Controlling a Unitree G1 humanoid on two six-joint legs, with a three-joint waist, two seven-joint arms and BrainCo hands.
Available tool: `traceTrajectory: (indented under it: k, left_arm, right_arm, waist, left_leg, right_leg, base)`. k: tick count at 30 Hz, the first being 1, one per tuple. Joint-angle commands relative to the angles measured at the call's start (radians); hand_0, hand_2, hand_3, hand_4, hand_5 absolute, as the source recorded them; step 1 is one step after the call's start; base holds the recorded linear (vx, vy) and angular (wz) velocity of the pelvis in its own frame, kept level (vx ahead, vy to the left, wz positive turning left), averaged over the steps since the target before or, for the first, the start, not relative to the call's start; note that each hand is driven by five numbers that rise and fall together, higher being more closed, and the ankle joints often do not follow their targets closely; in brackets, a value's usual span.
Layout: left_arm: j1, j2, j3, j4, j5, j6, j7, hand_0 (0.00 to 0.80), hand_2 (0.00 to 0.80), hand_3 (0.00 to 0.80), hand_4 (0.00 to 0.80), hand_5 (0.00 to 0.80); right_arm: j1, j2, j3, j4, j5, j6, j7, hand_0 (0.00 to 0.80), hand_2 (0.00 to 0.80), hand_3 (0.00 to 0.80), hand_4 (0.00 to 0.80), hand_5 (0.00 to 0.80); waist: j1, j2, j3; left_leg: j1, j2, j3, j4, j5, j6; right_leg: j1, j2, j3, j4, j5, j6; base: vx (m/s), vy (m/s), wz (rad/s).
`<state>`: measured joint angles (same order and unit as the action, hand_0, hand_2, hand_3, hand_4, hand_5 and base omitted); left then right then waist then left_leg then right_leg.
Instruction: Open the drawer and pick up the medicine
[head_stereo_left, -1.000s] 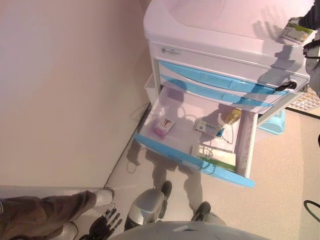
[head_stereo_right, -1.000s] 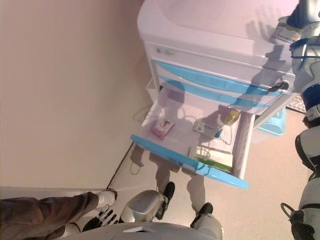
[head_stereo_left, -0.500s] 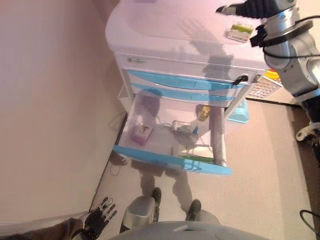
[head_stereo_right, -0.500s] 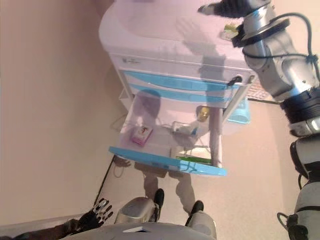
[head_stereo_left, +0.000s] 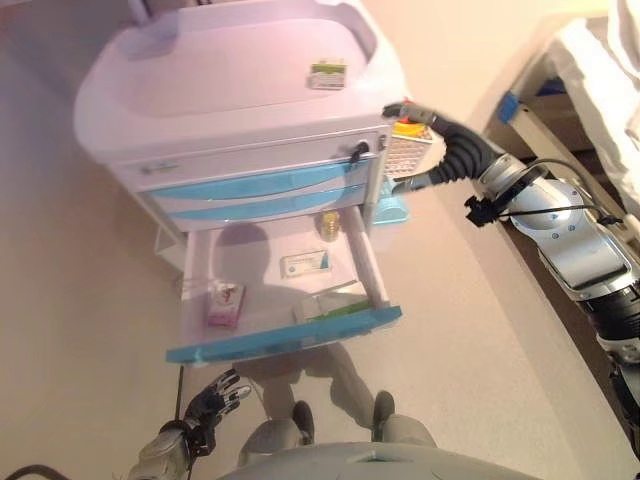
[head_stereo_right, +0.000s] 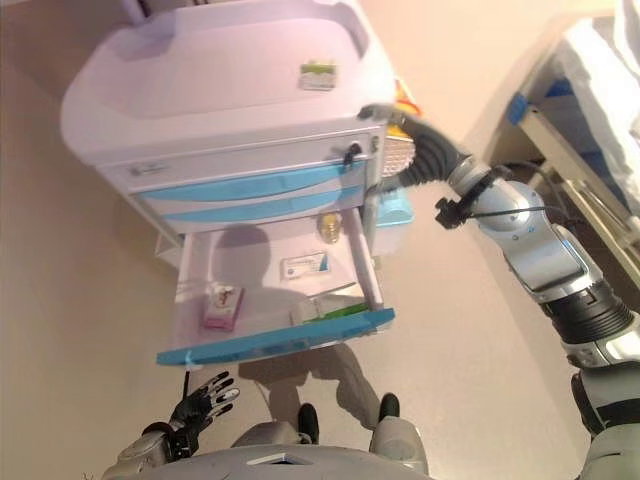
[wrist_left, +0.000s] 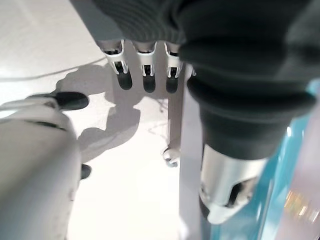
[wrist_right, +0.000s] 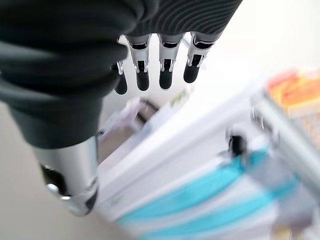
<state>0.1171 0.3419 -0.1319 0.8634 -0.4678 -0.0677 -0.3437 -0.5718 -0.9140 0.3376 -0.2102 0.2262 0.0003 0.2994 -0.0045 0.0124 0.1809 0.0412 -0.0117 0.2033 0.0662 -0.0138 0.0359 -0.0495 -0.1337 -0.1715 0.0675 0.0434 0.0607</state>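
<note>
The white cart (head_stereo_left: 200, 95) has blue drawer fronts, and its bottom drawer (head_stereo_left: 285, 338) stands pulled open. In the drawer lie a pink box (head_stereo_left: 224, 303), a white and blue box (head_stereo_left: 305, 264), a yellow bottle (head_stereo_left: 329, 224) and a green and white box (head_stereo_left: 330, 305). A green and white medicine box (head_stereo_left: 327, 74) lies on the cart's top. My right hand (head_stereo_left: 408, 112) is open and empty at the cart's top right corner, and its straight fingers (wrist_right: 166, 70) show in the right wrist view. My left hand (head_stereo_left: 213, 397) hangs open and empty, low below the drawer front.
A side basket with orange and yellow packs (head_stereo_left: 408, 150) hangs on the cart's right side, above a light blue bin (head_stereo_left: 392, 210) on the floor. A bed (head_stereo_left: 575, 80) stands at the far right. A wall runs along the left.
The camera has swung, shifting the whole scene. My right hand has left the medicine box on the cart's top and drawn back to the cart's right corner. The person's leg is out of view.
</note>
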Motion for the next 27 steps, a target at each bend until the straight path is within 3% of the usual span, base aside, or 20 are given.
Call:
traceTrajectory:
  k: [1, 4, 6, 12, 18, 22, 25, 27]
  left_arm:
    - [-0.058, 0.065, -0.054, -0.046, 0.041, -0.015, 0.015, 0.000, 0.000, 0.000, 0.000, 0.000]
    - [-0.077, 0.067, -0.077, -0.048, 0.046, -0.021, 0.023, 0.000, 0.000, 0.000, 0.000, 0.000]
    - [-0.094, 0.071, -0.091, -0.049, 0.067, -0.022, 0.026, 0.000, 0.000, 0.000, 0.000, 0.000]
    - [-0.127, 0.087, -0.133, -0.015, 0.094, -0.034, 0.024, 0.000, 0.000, 0.000, 0.000, 0.000]
    - [-0.172, 0.142, -0.157, 0.045, 0.200, -0.124, 0.065, 0.000, 0.000, 0.000, 0.000, 0.000]
    - [-0.229, 0.229, -0.167, 0.044, 0.325, -0.151, 0.176, 0.000, 0.000, 0.000, 0.000, 0.000]
    - [-0.266, 0.281, -0.184, 0.063, 0.447, -0.173, 0.288, 0.000, 0.000, 0.000, 0.000, 0.000]
    - [-0.307, 0.319, -0.220, 0.071, 0.518, -0.135, 0.363, 0.000, 0.000, 0.000, 0.000, 0.000]
  right_arm:
    - [-0.043, 0.004, -0.048, -0.068, 0.148, -0.078, 0.110, 0.000, 0.000, 0.000, 0.000, 0.000]
    - [0.029, 0.015, -0.070, -0.118, 0.224, -0.093, 0.234, 0.000, 0.000, 0.000, 0.000, 0.000]
    - [0.077, 0.014, -0.080, -0.158, 0.272, -0.063, 0.344, 0.000, 0.000, 0.000, 0.000, 0.000]
    - [0.211, -0.008, -0.078, -0.186, 0.302, -0.004, 0.485, 0.000, 0.000, 0.000, 0.000, 0.000]
    - [0.372, -0.029, -0.101, -0.123, 0.200, 0.057, 0.607, 0.000, 0.000, 0.000, 0.000, 0.000]
    - [0.495, -0.068, -0.115, -0.024, 0.151, 0.093, 0.573, 0.000, 0.000, 0.000, 0.000, 0.000]
    - [0.572, -0.071, -0.121, 0.078, 0.110, 0.048, 0.563, 0.000, 0.000, 0.000, 0.000, 0.000]
    - [0.617, -0.077, -0.128, 0.130, 0.133, 0.027, 0.565, 0.000, 0.000, 0.000, 0.000, 0.000]
  waist:
    - [0.017, 0.010, 0.003]
    - [-0.008, 0.011, 0.001]
    - [-0.025, 0.010, 0.001]
    - [-0.068, 0.012, 0.009]
    - [-0.126, 0.020, 0.043]
    - [-0.161, 0.027, 0.078]
    - [-0.184, 0.034, 0.101]
    - [-0.205, 0.039, 0.122]
  left_leg:
    - [-0.015, -0.007, -0.042, 0.005, -0.094, -0.015]
    - [-0.012, -0.003, -0.023, 0.005, -0.096, -0.018]
    - [-0.009, -0.001, -0.015, 0.008, -0.100, -0.019]
    - [-0.004, 0.005, 0.004, 0.016, -0.103, -0.019]
    - [-0.014, 0.006, 0.033, 0.032, -0.106, -0.022]
    - [-0.022, 0.005, 0.055, 0.050, -0.110, -0.024]
    - [-0.032, 0.002, 0.068, 0.062, -0.111, -0.024]
    - [-0.035, -0.002, 0.077, 0.073, -0.114, -0.025]
  right_leg:
    - [0.013, -0.061, -0.023, 0.144, -0.138, 0.075]
    - [0.008, -0.061, -0.018, 0.140, -0.134, 0.078]
    - [0.003, -0.059, -0.009, 0.141, -0.133, 0.079]
    - [-0.012, -0.053, 0.018, 0.148, -0.127, 0.082]
    - [-0.047, -0.046, 0.057, 0.160, -0.121, 0.082]
    - [-0.066, -0.047, 0.077, 0.167, -0.116, 0.082]
    - [-0.080, -0.049, 0.088, 0.170, -0.112, 0.081]
    - [-0.086, -0.051, 0.095, 0.178, -0.115, 0.081]
  base:
    - [-0.065, -0.029, -0.14]
    - [-0.056, -0.030, -0.10]
    - [-0.030, -0.028, -0.07]
    - [-0.012, -0.013, -0.11]
    - [-0.029, 0.040, -0.17]
    - [-0.044, 0.100, -0.18]
    - [-0.041, 0.111, -0.14]
    - [-0.023, 0.140, -0.18]
